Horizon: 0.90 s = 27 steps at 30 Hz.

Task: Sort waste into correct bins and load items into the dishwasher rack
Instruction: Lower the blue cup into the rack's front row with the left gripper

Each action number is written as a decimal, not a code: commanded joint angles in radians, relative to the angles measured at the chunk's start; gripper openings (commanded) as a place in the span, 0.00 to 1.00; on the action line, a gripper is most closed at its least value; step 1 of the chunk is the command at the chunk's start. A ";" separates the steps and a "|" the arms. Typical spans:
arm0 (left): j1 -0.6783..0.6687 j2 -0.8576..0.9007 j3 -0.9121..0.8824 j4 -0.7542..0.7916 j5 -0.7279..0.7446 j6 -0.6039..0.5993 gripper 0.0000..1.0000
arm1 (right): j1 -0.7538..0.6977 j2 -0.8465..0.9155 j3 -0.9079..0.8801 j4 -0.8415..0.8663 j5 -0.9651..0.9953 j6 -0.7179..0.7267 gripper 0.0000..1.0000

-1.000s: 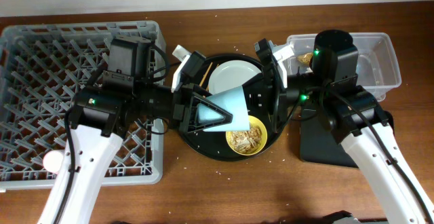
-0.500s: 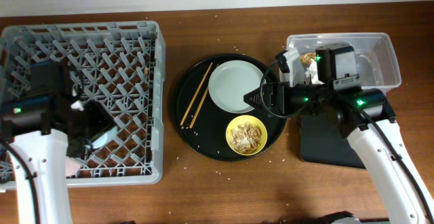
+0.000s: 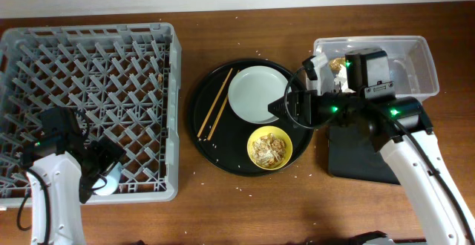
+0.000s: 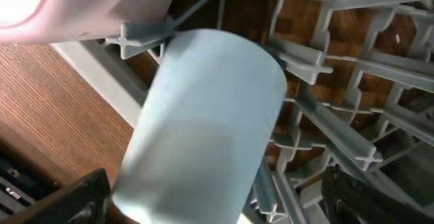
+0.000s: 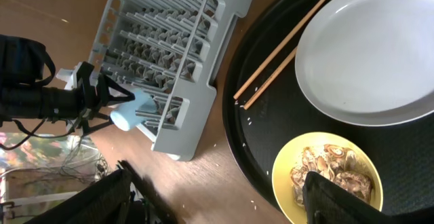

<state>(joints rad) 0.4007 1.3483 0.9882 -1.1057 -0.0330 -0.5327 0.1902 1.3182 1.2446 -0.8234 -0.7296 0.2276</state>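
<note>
The blue cup point(image 4: 203, 129) lies on its side among the pegs at the middle of the front edge of the grey dishwasher rack point(image 3: 96, 59), next to the pink cup point(image 4: 74, 7). My left gripper point(image 4: 217, 203) straddles the blue cup, open, with a gap on its right side. My right gripper point(image 3: 286, 105) hangs open and empty over the right edge of the pale plate point(image 3: 256, 94). The yellow bowl point(image 3: 269, 147) holds brown food scraps point(image 5: 332, 170). Two chopsticks point(image 3: 217, 104) lie left of the plate. A gold wrapper point(image 3: 335, 63) sits in the clear tub point(image 3: 408, 59).
Plate, bowl and chopsticks all rest on a large round black tray point(image 3: 204, 137). The shallow black rectangular tray point(image 3: 356, 156) lies in front of the clear tub, partly under my right arm. Crumbs dot the wooden table point(image 3: 245, 208).
My left arm carried the blue cup from over the round tray to the middle of the rack's front edge, and its jaws spread apart. My right gripper opened and stays by the plate.
</note>
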 commanded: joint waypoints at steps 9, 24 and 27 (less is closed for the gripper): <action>-0.041 -0.004 0.378 -0.230 0.200 0.168 0.78 | -0.005 -0.005 0.001 -0.011 0.035 -0.013 0.82; -0.008 -0.214 0.070 -0.327 0.010 -0.014 0.00 | -0.006 -0.005 0.001 -0.038 0.062 -0.013 0.82; 0.090 -0.214 0.033 -0.273 0.010 -0.058 0.01 | -0.005 -0.005 0.001 -0.038 0.061 -0.013 0.83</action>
<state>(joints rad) 0.4347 1.1358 1.0416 -1.4166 -0.0055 -0.5575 0.1902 1.3182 1.2442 -0.8612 -0.6769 0.2279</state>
